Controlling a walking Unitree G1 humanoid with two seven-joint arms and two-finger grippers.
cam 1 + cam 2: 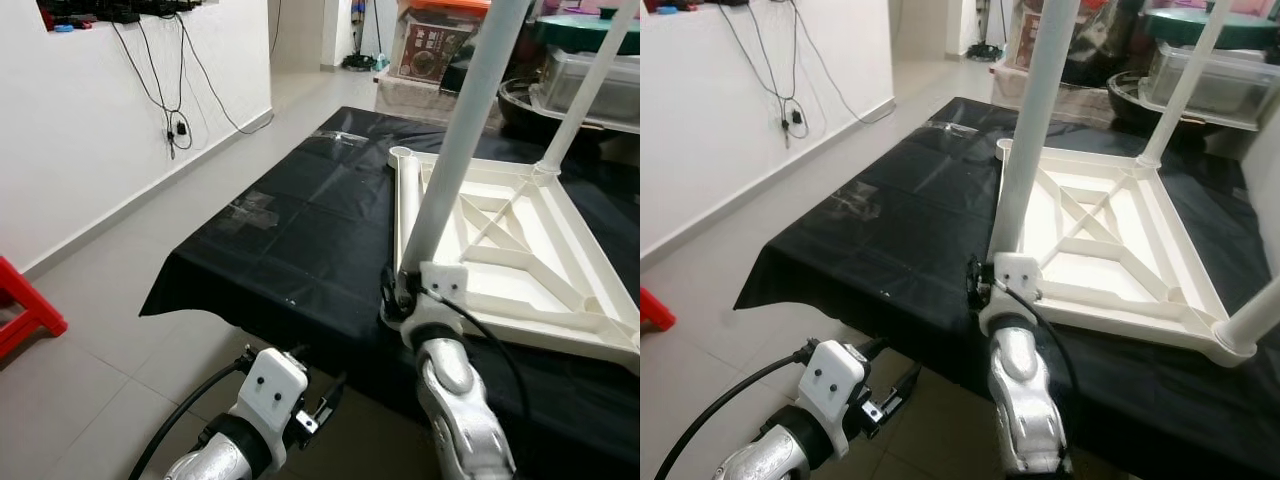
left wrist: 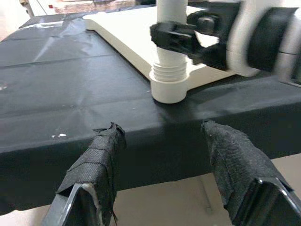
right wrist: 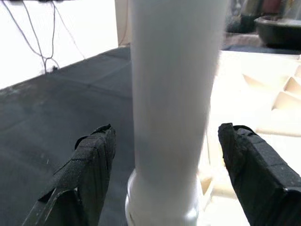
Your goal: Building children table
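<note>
The white table top (image 1: 520,250) is laid upside down on the black sheet (image 1: 290,240), its ribbed underside facing up. At the near corner a white leg (image 1: 465,130) is standing in its corner socket (image 2: 169,89), and the screw thread at the foot of the leg is still partly seen above the socket rim, so it is judged that the leg is not yet turned fully home. Another leg (image 1: 590,90) is already standing at the far corner, and one socket (image 1: 401,155) at the far left corner is open.

The right gripper (image 3: 169,165) is placed at the foot of the near leg, with its fingers (image 3: 89,165) spread on both sides of the leg and not touching it. The left gripper (image 2: 164,174) is held lower, in front of the sheet's edge, with its fingers also spread and nothing between them.

For this step to be done well, the leg should be pinched low, just above the thread, and kept upright while it is turned (a tilted leg can cross the thread). The table top can slide on the sheet, so it would be wise that the left gripper is pressed on the frame near the socket. Turning should be stopped when no thread is seen.
</note>
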